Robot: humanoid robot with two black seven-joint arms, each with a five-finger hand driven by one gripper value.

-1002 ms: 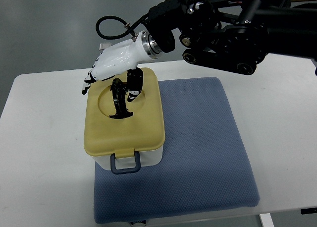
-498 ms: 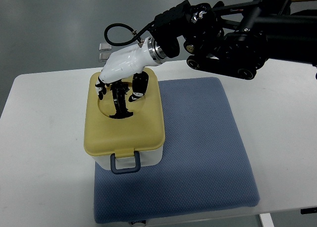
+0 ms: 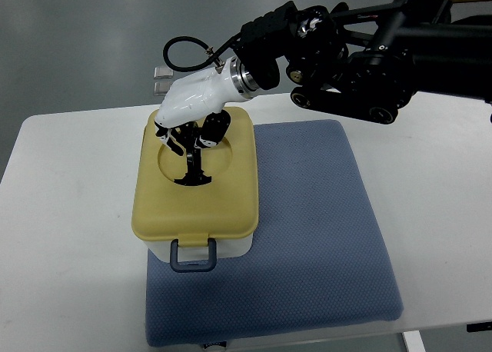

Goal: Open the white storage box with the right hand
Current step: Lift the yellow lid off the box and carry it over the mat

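A white storage box [image 3: 231,247] with a pale yellow lid [image 3: 223,206] stands on the left part of a blue mat [image 3: 315,237]. A blue latch [image 3: 192,254] hangs at its front edge. A black handle [image 3: 195,174] stands up in the lid's round recess. My right hand [image 3: 191,137], white with black fingers [image 3: 212,134], reaches down from the upper right over the back of the lid. Its fingers are curled around the top of the handle. The left arm does not show.
The mat lies on a white table [image 3: 69,237] whose left and right edges are in view. The bulky black right arm [image 3: 354,52] spans the upper right above the table. A small grey fitting [image 3: 161,79] sits behind the hand, beyond the table's far edge.
The right hand has swung from the lid's back left corner inward over the recess, and its fingers have closed on the handle. The lid has shifted slightly to the right.
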